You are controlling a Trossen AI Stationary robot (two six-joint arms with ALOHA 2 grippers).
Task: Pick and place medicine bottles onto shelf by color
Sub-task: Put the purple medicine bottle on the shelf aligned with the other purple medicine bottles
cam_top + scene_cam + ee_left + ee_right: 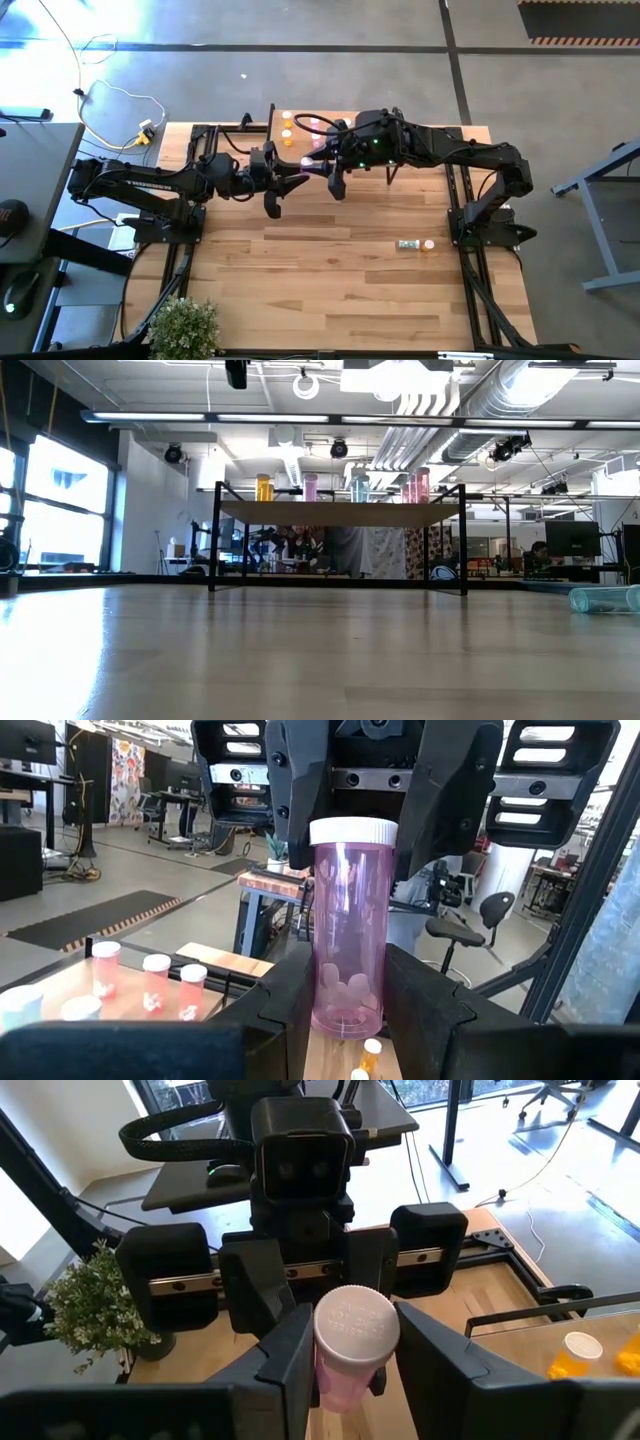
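Raised lettering can be seen on the held bottle's white cap. The pink bottle (347, 925) between the fingers has no label that can be made out.

Shelf (277, 122) sits at table's (330, 270) far edge, abt mid-width, w/ bottles (288, 126) standing on top. Both grippers meet just in front of shelf: left gripper (297, 183) from left side, right gripper (322, 168) from right, one bottle (348, 930) betw. them. One more bottle (415, 244) lies on its side near right edge, mid-depth. Plant (185, 328) at near-left corner.
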